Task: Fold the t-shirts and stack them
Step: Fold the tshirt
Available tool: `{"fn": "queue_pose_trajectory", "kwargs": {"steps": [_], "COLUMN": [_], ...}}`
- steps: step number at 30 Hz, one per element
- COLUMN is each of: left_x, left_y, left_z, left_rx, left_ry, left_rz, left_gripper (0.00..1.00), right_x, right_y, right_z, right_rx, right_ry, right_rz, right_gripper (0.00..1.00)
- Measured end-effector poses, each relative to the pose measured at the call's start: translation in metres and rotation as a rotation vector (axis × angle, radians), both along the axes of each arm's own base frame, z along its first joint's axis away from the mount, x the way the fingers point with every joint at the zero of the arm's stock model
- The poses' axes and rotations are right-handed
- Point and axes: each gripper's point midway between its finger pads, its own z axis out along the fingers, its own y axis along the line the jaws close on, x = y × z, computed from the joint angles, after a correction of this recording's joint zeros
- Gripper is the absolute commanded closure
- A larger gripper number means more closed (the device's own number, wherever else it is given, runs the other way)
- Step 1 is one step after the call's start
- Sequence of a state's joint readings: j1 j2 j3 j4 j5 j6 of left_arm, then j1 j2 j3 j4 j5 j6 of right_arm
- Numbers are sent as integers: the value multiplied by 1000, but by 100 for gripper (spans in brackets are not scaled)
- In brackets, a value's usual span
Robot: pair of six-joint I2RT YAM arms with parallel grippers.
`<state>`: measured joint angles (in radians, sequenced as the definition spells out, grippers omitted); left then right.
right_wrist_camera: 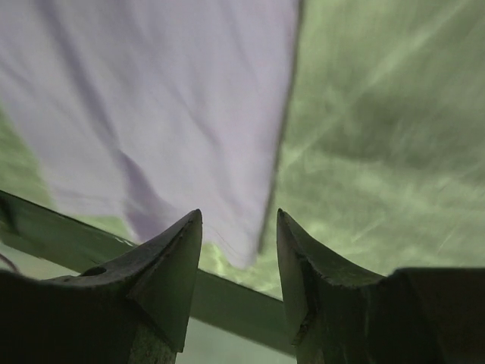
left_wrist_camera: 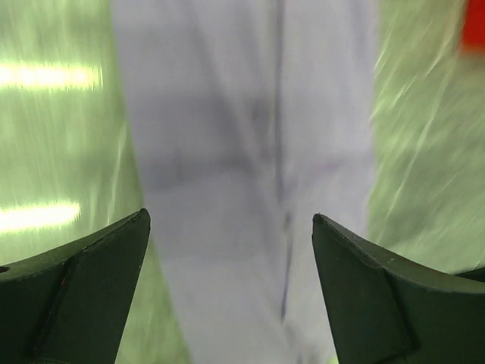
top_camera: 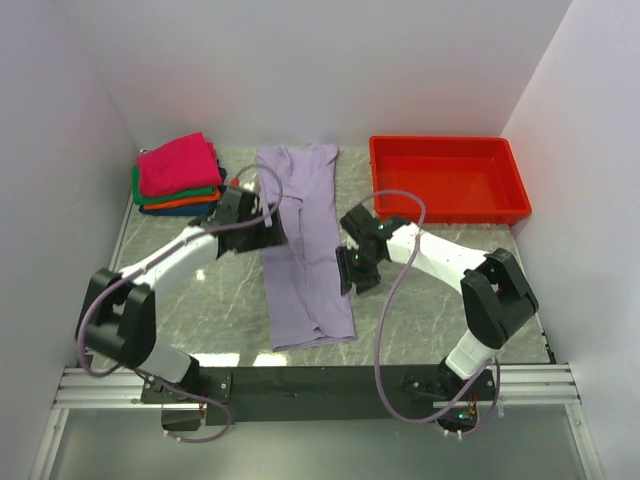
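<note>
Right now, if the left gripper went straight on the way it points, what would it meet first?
The lavender trousers: the open left gripper points at the middle of the long folded strip, with cloth squarely ahead of it. Nothing seems to lie between, though the blurred wrist view leaves depth unclear.

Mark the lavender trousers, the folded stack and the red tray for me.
lavender trousers (top_camera: pixel 305 250), top view, middle of the long folded strip.
folded stack (top_camera: pixel 178 165), top view, on the pink shirt on top.
red tray (top_camera: pixel 450 185), top view, bare floor inside.
</note>
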<state>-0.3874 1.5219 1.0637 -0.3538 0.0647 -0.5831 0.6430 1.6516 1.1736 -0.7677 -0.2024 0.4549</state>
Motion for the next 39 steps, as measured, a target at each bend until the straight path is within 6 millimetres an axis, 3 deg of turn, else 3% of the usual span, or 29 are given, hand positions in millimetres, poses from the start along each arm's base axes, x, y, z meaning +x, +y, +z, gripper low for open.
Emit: {"fn": "queue_pose_trajectory", "kwargs": {"steps": [5, 12, 22, 30, 39], "left_x": [-73, -131, -182, -194, -213], "left_y": [2, -1, -1, -4, -5], "left_z": [-32, -40, -61, -64, -76], "left_rx": [39, 32, 51, 63, 97], "left_ry": [117, 160, 244, 262, 317], "left_rz": [-21, -41, -61, -76, -84], "left_gripper": [11, 17, 21, 23, 28], "right_x": [-49, -75, -104, -105, -107], "right_y": [-10, -4, -15, -4, 5], "right_z": [-20, -21, -56, -58, -60], "right_rx": [-46, -9, -37, -10, -15], "right_ry": [57, 34, 92, 74, 70], "right_rz": [14, 11, -20, -5, 13], "right_gripper": [49, 49, 49, 50, 61]}}
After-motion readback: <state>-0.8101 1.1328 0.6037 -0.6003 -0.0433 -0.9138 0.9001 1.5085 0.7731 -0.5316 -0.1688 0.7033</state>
